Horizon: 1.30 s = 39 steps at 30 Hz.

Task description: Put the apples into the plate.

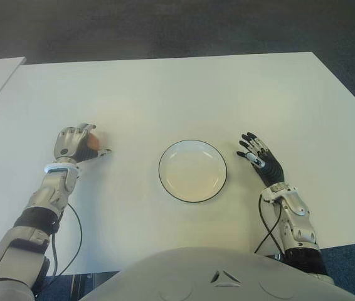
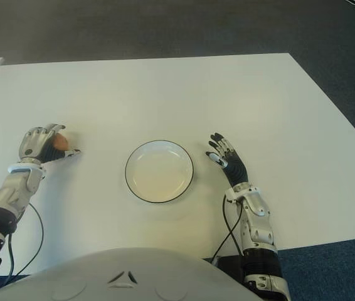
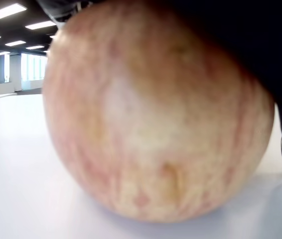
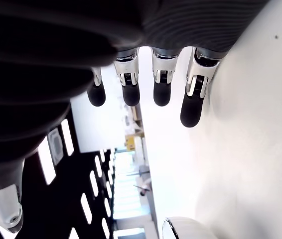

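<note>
A single apple (image 1: 94, 142), pale yellow with a reddish blush, sits on the white table (image 1: 184, 94) to the left of the plate, with the left hand (image 1: 74, 144) wrapped around it: the fingers (image 1: 71, 135) curl across its far side and the thumb reaches out along the table toward the plate. In the left wrist view the apple (image 3: 156, 124) fills nearly the whole picture and its underside meets the tabletop, so it is gripped but not lifted. The white plate (image 1: 171, 188), round with a thin dark rim, lies near the middle of the table in front of the robot and holds nothing. The right hand (image 1: 260, 158) shows just beside the plate on its right side, its dark fingers (image 4: 193, 107) straight and spread apart, holding nothing.
</note>
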Tool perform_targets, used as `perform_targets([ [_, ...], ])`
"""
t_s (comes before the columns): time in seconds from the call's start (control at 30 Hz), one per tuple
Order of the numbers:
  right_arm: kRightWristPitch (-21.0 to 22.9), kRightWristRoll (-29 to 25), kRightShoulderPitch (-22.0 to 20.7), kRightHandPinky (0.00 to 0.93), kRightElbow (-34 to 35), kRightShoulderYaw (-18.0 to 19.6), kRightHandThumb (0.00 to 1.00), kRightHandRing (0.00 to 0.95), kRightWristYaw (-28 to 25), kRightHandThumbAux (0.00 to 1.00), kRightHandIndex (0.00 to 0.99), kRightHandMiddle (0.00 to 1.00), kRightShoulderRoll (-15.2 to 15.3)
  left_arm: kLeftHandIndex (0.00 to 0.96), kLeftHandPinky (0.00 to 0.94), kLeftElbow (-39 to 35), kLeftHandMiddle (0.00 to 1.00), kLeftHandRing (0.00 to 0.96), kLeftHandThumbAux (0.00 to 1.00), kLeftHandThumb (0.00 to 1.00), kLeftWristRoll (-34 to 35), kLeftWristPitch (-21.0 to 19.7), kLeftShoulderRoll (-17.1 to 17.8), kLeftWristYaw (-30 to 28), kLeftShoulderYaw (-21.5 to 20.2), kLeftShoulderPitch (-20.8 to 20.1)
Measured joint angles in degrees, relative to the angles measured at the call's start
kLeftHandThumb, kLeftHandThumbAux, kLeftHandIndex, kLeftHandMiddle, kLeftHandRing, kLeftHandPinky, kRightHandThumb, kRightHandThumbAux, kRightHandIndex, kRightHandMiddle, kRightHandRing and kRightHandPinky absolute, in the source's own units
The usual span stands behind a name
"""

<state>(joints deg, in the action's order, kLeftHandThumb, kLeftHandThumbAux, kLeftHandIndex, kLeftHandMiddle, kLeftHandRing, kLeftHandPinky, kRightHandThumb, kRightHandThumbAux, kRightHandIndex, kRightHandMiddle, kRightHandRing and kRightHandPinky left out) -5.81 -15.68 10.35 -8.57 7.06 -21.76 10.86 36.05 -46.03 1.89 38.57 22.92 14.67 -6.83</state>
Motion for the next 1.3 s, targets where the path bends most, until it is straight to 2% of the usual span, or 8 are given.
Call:
perform_targets([
  [0.13,-0.03,0.12,0.28,0.098,0.2,0.36,0.125,0.09,0.22,0.587,0.04,0.097,0.01,0.412,0.452,0.38,0.495,0.53,0.666,0.84,0.0,-1.01,-0.22,0.06,0.21,-0.35],
  [0.3,-0.92,0.66,0.35,0.101,0.19,0.65,0.121,0.11,1.12,0.566,0.069,0.13,-0.16,0.411,0.624,2.05,0.501,0.643,0.666,0.845,0.0,-1.54,-0.49,1.47,0.47,-1.09],
  [0.5,-3.14,0.9,0.51,0.133,-0.24,0.74,0.147,0.128,2.36,0.542,0.097,0.158,-1.01,0.407,0.734,3.34,0.515,0.723,0.667,0.85,0.23,-1.73,-1.16,4.39,0.64,-1.27],
  [0.77,-3.74,1.08,0.7,0.145,-0.06,0.72,0.146,0.137,3.53,0.535,0.108,0.167,-1.37,0.401,0.753,2.55,0.525,0.784,0.668,0.852,3.86,-2.69,-2.22,4.75,-0.7,-0.52],
  [1.0,-3.73,1.76,0.88,0.127,0.3,0.65,0.119,0.143,4.99,0.559,0.105,0.174,-1.82,0.405,0.738,5.36,0.522,0.789,0.668,0.853,6.71,0.96,-2.2,6.12,-1.24,-1.1],
  [1.3,-3.74,2.31,0.58,0.122,0.19,0.64,0.111,0.139,6.07,0.567,0.1,0.164,-2.14,0.407,0.737,4.68,0.522,0.786,0.667,0.854,8.38,1.09,-2.19,6.12,-1.61,-0.62],
])
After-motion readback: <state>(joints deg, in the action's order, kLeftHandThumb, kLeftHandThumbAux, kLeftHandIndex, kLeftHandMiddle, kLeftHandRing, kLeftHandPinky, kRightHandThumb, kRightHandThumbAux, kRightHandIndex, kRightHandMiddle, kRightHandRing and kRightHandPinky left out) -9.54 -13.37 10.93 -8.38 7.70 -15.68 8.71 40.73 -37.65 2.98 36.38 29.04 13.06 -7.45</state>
